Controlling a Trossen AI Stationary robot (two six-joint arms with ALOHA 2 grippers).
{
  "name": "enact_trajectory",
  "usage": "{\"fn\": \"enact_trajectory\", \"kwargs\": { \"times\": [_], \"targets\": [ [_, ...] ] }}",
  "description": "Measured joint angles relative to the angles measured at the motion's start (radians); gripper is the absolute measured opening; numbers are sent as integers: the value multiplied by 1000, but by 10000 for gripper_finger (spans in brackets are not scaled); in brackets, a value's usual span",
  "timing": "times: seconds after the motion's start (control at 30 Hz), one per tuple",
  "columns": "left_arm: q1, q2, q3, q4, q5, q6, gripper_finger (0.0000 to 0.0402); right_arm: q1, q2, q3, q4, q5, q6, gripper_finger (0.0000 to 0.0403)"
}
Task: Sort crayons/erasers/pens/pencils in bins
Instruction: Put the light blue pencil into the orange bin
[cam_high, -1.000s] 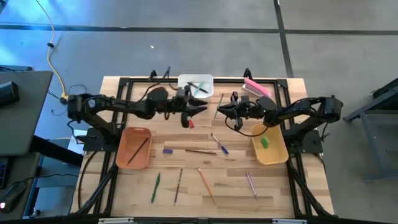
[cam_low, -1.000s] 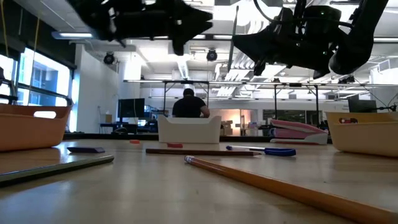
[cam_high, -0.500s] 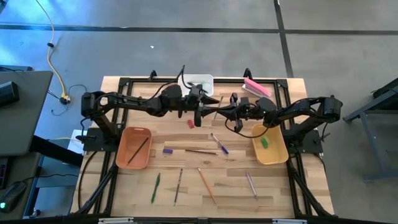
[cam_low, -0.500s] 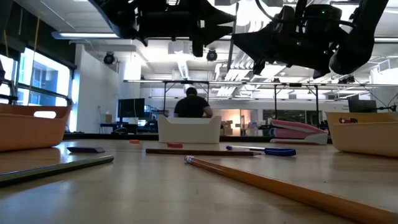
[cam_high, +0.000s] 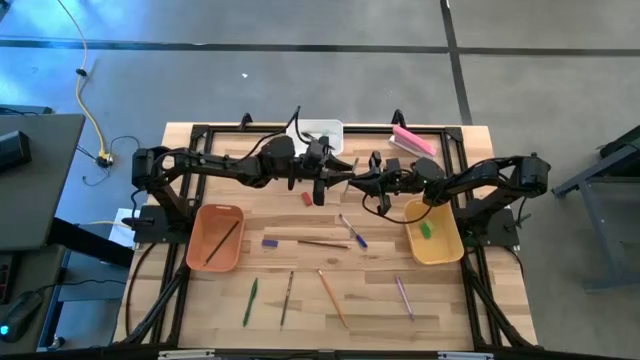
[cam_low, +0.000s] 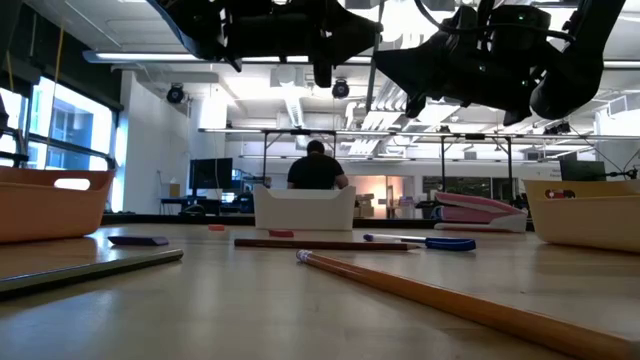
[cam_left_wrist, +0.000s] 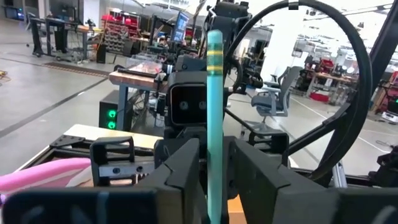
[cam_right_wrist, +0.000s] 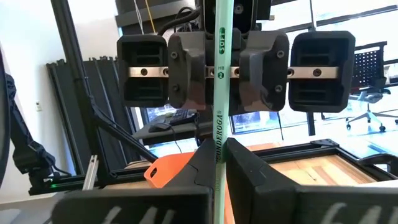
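Note:
A pale green pencil stands upright in the air between my two grippers, over the table's far middle. My left gripper reaches in from the left and my right gripper from the right; they face each other, the right one is shut on the pencil, the left one still closing. Behind them stands the white bin, partly hidden by my left arm. The orange bin at the left holds a stick. The yellow bin at the right holds a green crayon. Pens, pencils and crayons lie loose on the wood. My left gripper is closing on the pencil's shaft between its two fingers, level from the table's left and across the pencil. It is above my right gripper. The pencil stands upright, yellow-banded end up, clear of the table. My right gripper pinches the shaft lower down between its two fingers, coming about level from the table's right. The fingers lie across the pencil, which rises straight up past them.
A pink stapler lies at the far right. On the table lie a red crayon, a purple crayon, a brown pencil, a blue pen, and near the front several more sticks.
My left gripper has moved toward the table's right edge, up to the pencil that my right gripper holds upright. My right gripper and the pencil have kept still.

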Motion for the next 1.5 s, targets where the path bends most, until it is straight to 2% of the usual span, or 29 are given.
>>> {"fn": "enact_trajectory", "kwargs": {
  "times": [0.23, 0.37, 0.53, 0.73, 0.93, 1.0, 1.1, 1.27, 1.4, 1.5],
  "targets": [
    [0, 0, 0, -2, 8, 10, 34, 0, 0, 0, 0, 0, 2, 6],
    [0, 0, -1, -3, 8, 10, 9, 0, 0, 0, -7, 0, 7, 25],
    [8, -10, -1, -17, 8, 15, 5, 0, 1, 1, -62, 0, 2, 81],
    [18, -58, -1, -108, -18, 51, 4, 0, 1, 1, -96, 25, 0, 158],
    [22, -153, -1, -309, -51, 78, 4, -2, 1, 1, -118, 28, -66, 195],
    [22, -197, -1, -394, -80, 79, 4, -2, 1, 1, -130, 28, -82, 192],
    [20, -265, -1, -555, -99, 62, 4, -3, 1, 1, -146, 28, -104, 166],
    [0, -384, -1, -868, -166, -50, 3, -3, 0, 1, -204, 55, -153, 81],
    [-47, -479, -1, -1176, -284, -166, 3, -10, 0, 1, -262, 84, -183, 12],
    [-93, -525, -1, -1385, -354, -276, 3, -21, 0, 1, -286, 84, -177, 14]
  ]
}}
